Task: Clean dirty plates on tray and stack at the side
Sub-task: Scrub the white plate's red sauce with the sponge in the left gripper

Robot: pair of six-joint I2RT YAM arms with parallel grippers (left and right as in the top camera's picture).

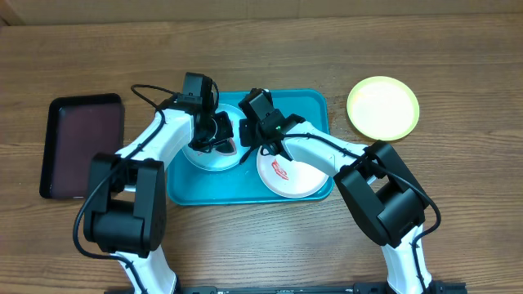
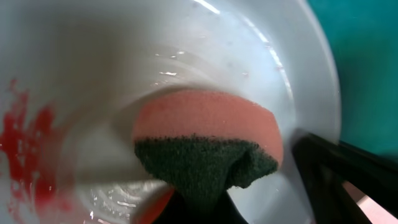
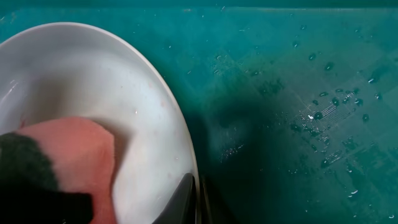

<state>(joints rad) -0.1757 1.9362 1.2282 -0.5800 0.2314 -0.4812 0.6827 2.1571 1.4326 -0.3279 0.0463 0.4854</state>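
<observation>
The teal tray [image 1: 306,110] holds two plates. The light blue plate [image 1: 214,157] lies at its left and has red smears [image 2: 25,137]. The white plate [image 1: 298,178] with a red smear lies at its right. My left gripper [image 1: 214,131] is shut on a pink sponge with a dark green scrub side [image 2: 205,134] and presses it into the light blue plate [image 2: 93,56]. My right gripper [image 3: 196,199] is shut on that plate's right rim [image 3: 155,112], one finger inside and one outside. The yellow-green plate [image 1: 382,108] lies on the table, right of the tray.
A smaller dark maroon tray [image 1: 82,145] lies on the table at the far left. The teal tray's floor [image 3: 298,93] is wet with droplets. Both arms reach in over the tray's sides.
</observation>
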